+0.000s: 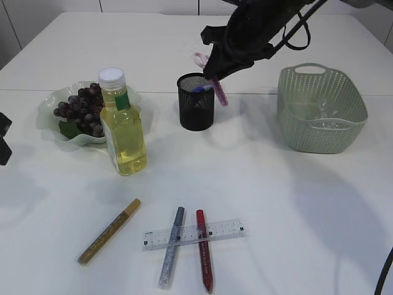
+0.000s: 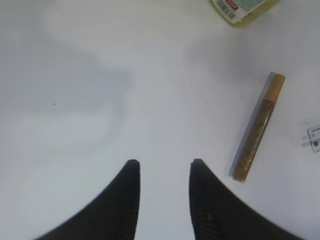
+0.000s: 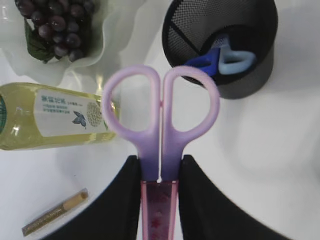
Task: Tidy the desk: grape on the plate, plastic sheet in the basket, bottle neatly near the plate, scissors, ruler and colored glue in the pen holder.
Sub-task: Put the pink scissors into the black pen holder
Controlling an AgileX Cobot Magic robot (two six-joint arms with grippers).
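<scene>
My right gripper (image 3: 159, 170) is shut on purple-handled scissors (image 3: 160, 115) in a pink sheath, held tilted just above the black mesh pen holder (image 1: 196, 101). Blue scissors (image 3: 220, 57) stand inside the holder. Dark grapes (image 1: 80, 104) lie on the pale plate (image 1: 49, 110), with the yellow bottle (image 1: 123, 129) upright beside it. A clear ruler (image 1: 193, 235) lies near the front across a silver glue pen (image 1: 172, 255) and a red one (image 1: 204, 249); a gold one (image 1: 109, 231) lies to their left. My left gripper (image 2: 165, 165) is open over bare table. The plastic sheet does not show plainly.
A green basket (image 1: 319, 110) stands at the right, with a faint clear glint inside. The gold glue pen (image 2: 257, 127) lies to the right of the left fingers. The left arm is at the table's left edge.
</scene>
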